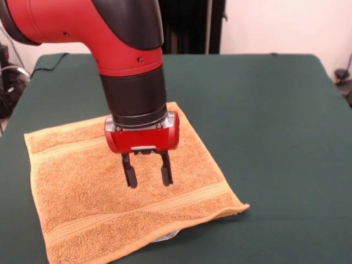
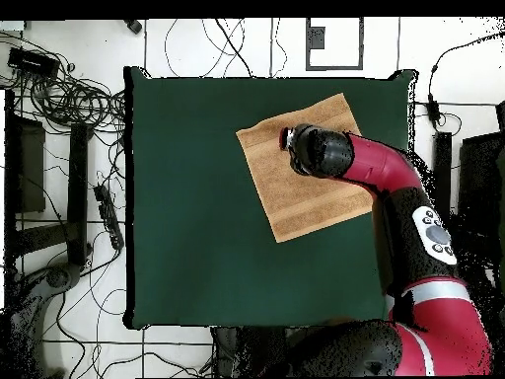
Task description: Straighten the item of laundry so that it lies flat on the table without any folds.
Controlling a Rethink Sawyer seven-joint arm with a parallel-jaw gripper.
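In the front view the towel (image 1: pixel 132 192) runs off the picture's bottom edge at its near left corner, and the arm (image 1: pixel 110 44) hides its far edge. From overhead the arm covers the gripper (image 2: pixel 291 138) and the towel's right part

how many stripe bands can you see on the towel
2: one band runs along the towel's far edge, behind the gripper, and one runs near its front edge. The arm may hide others.
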